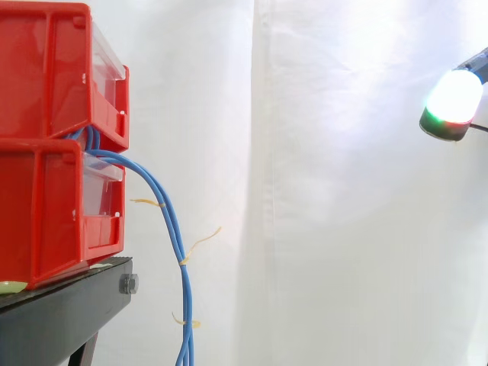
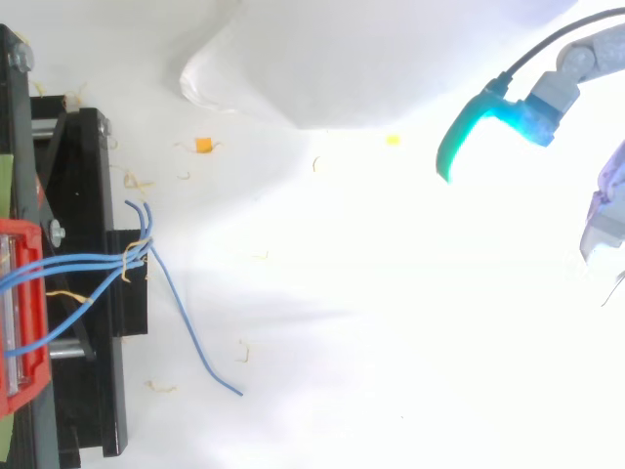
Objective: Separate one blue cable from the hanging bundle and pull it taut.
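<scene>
Several thin blue cables (image 1: pixel 183 259) come out between the two stacked red bins (image 1: pixel 46 76) and hang down in a bundle past the front of the black stand (image 1: pixel 69 305), held by pale yellow ties. From above, the bundle (image 2: pixel 88 264) fans out of the red bin (image 2: pixel 21 293), and one blue cable (image 2: pixel 195 342) trails off to the lower right on its own. My hand (image 2: pixel 532 112) is at the far right, well apart from the cables. Its fingers are spread and hold nothing. One glowing fingertip (image 1: pixel 454 99) enters at the upper right of the side view.
The white curtain (image 1: pixel 320 191) hangs behind the work. Small scraps lie on the white floor, among them an orange bit (image 2: pixel 203 145) and a yellow bit (image 2: pixel 393 140). A wide open gap separates the hand from the black stand (image 2: pixel 93 195).
</scene>
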